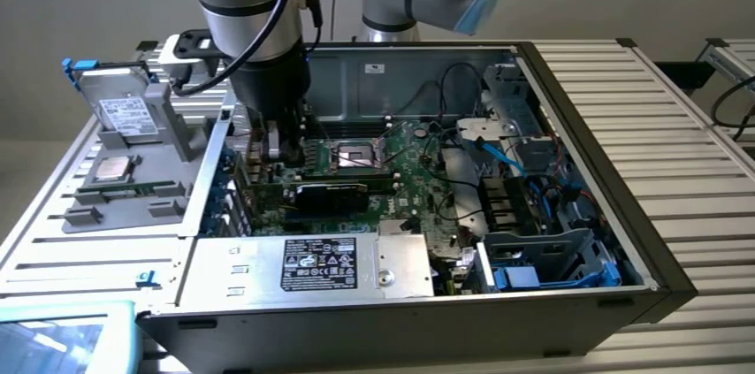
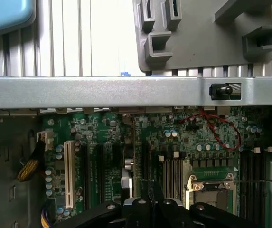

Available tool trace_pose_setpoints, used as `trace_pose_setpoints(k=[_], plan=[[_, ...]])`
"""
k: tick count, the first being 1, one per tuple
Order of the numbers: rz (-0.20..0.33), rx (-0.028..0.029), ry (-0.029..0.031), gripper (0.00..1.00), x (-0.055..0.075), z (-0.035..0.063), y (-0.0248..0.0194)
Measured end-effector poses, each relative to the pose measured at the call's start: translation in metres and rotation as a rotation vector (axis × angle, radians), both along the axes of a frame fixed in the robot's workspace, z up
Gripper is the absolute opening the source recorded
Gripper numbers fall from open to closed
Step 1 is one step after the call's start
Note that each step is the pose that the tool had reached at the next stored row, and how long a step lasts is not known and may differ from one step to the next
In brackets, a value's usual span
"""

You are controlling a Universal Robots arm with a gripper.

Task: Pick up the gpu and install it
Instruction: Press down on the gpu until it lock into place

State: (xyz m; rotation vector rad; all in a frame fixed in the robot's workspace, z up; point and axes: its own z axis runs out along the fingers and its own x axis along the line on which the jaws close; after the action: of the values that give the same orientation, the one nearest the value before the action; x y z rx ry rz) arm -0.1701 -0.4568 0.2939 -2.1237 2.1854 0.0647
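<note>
One gripper (image 1: 274, 148) is reaching down inside the open computer case (image 1: 590, 82). Its jaws are standing fully closed, holding nothing over the motherboard (image 2: 197, 137).

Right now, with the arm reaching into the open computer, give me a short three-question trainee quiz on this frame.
1. True or false: the gripper is down inside the computer case, over the motherboard.
2. Where is the gpu? A) on the grey holder B) inside the case, on the motherboard by the gripper C) on the slatted table
3. Which part stands upright in the grey holder outside the case?
Key: 1 true; 2 B; 3 the grey drive with a white label.
</note>
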Motion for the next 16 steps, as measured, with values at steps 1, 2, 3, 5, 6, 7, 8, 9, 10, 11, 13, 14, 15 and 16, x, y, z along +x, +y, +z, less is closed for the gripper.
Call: trace_pose_setpoints(k=[1,2,3,5,6,7,8,9,10,11,13,14,15,16], plan=[[0.003,0.0082,0.0003,0.12,-0.0003,-0.0007,-0.0007],[0.005,0.0156,0.0007,0.12,-0.0006,-0.0014,-0.0012],[0.007,0.0227,0.0019,0.12,-0.0008,-0.0019,-0.0016],[0.008,0.0297,0.0093,0.12,-0.0025,-0.0020,-0.0017],[0.008,0.0302,0.0137,0.12,-0.0038,-0.0021,-0.0017],[0.008,0.0302,0.0197,0.12,-0.0052,-0.0021,-0.0017],[0.008,0.0300,0.0281,0.12,-0.0060,-0.0020,-0.0018],[0.008,0.0299,0.0389,0.12,-0.0064,-0.0019,-0.0018],[0.008,0.0297,0.0490,0.12,-0.0065,-0.0020,-0.0018],[0.007,0.0263,0.0575,0.12,-0.0065,-0.0021,-0.0018],[0.007,0.0099,0.0692,0.12,-0.0065,-0.0025,-0.0007],[0.006,-0.0015,0.0770,0.12,-0.0065,-0.0025,0.0003],[0.006,-0.0134,0.0845,0.12,-0.0065,-0.0025,0.0011],[0.005,-0.0243,0.0876,0.12,-0.0065,-0.0027,0.0022]])
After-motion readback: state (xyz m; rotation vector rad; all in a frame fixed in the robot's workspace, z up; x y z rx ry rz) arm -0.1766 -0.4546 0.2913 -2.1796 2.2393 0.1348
